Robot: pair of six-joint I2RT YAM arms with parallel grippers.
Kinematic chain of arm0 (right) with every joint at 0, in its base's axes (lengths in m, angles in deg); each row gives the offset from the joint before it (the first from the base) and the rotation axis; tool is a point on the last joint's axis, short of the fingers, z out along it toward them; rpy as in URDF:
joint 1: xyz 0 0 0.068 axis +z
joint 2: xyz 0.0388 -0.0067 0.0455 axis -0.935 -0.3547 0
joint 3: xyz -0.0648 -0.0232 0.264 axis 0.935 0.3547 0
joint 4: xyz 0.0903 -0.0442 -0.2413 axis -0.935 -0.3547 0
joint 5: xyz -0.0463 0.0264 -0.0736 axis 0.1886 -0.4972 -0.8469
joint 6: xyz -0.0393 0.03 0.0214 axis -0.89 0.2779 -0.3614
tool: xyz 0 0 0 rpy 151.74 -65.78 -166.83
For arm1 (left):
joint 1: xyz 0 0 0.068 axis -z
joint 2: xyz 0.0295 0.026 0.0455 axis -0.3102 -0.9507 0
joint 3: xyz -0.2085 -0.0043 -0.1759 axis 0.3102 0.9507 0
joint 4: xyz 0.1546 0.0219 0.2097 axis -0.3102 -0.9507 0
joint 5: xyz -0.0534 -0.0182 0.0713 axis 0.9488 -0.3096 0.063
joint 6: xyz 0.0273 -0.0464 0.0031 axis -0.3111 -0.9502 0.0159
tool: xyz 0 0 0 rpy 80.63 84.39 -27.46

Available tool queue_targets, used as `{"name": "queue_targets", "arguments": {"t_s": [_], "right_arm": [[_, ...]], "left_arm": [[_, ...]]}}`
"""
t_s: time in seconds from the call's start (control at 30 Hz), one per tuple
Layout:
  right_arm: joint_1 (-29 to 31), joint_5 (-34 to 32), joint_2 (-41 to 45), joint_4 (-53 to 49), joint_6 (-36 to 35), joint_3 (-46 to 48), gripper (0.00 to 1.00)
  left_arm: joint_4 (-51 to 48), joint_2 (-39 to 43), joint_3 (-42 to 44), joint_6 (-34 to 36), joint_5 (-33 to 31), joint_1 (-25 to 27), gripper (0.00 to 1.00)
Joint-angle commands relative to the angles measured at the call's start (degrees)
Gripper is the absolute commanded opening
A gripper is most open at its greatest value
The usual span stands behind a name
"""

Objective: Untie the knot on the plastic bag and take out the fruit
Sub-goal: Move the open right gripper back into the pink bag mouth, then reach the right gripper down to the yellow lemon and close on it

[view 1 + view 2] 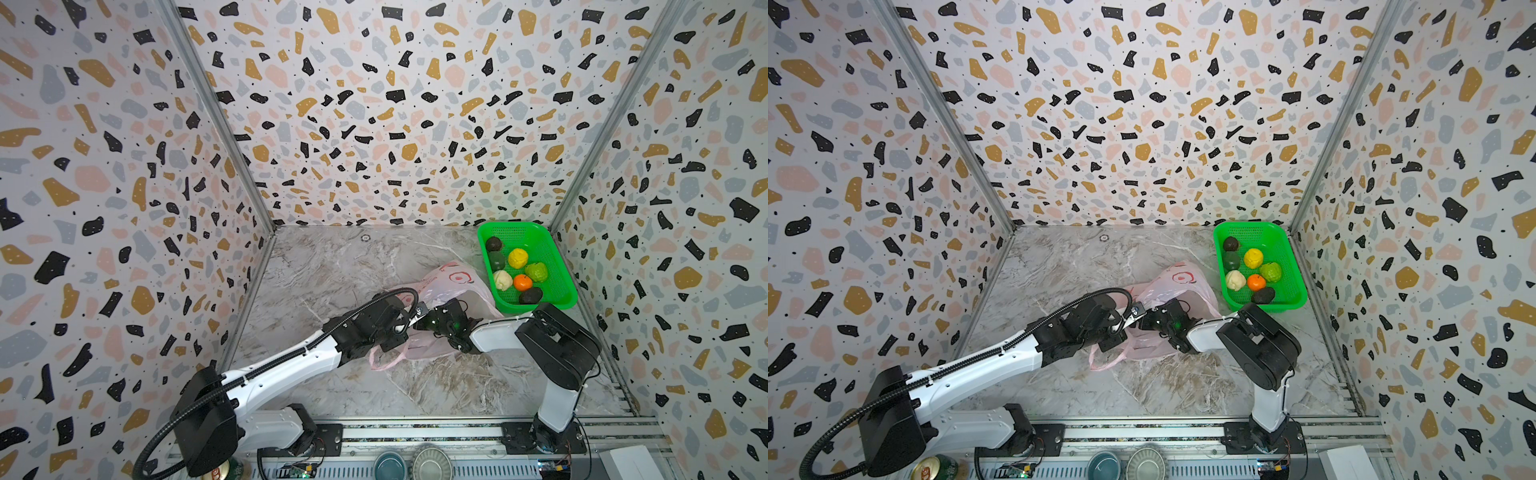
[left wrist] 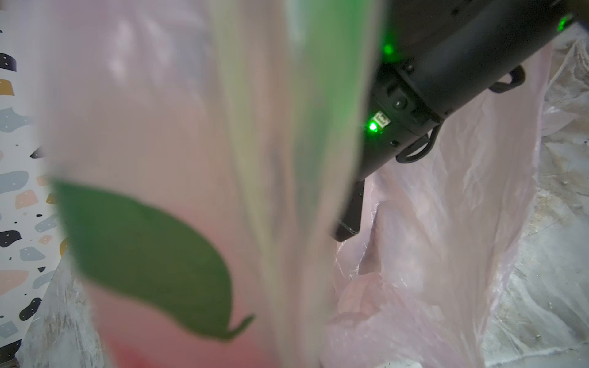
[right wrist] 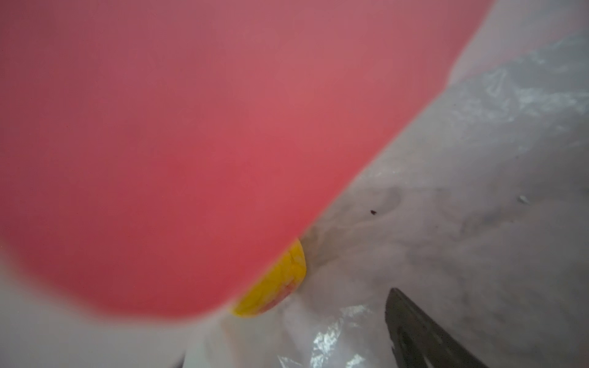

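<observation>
The pale pink plastic bag (image 1: 453,286) (image 1: 1175,286) lies crumpled mid-table, one loop handle (image 1: 384,361) trailing toward the front. The knot is out of view. My left gripper (image 1: 409,323) (image 1: 1129,318) is shut on the bag's rim; blurred pink film (image 2: 159,127) fills the left wrist view. My right gripper (image 1: 422,318) (image 1: 1144,318) is open inside the bag mouth, one dark finger (image 3: 420,331) showing. A bit of yellow fruit (image 3: 274,283) lies ahead of it. Several pieces of fruit (image 1: 518,257) (image 1: 1253,257) sit in the green basket.
The green mesh basket (image 1: 561,270) (image 1: 1293,270) stands at the back right corner, close to the bag. Patterned walls close in three sides. On the front rail are two bowls (image 1: 390,465), a can (image 1: 220,471) and a white box (image 1: 627,461).
</observation>
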Motion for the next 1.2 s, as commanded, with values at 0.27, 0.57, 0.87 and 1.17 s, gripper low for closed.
{"name": "queue_targets", "arguments": {"t_s": [0.27,0.57,0.87,1.17], "right_arm": [[2.8,-6.3,-8.4,-0.4,0.2,-10.2,0.96],[2.7,-14.0,-12.9,-10.5,-1.2,-17.7,0.96],[-3.0,-20.4,-3.1,-15.3,-1.5,-6.2,0.97],[-4.1,-14.6,5.4,-12.2,-2.9,0.5,0.97]], "left_arm": [[1.1,0.6,-0.2,2.3,3.6,-0.7,0.0],[1.5,1.5,0.4,1.4,5.5,-0.6,0.0],[2.6,3.0,0.7,-0.5,9.7,-0.6,0.0],[4.5,5.5,3.0,-2.3,9.0,-1.0,0.0]]}}
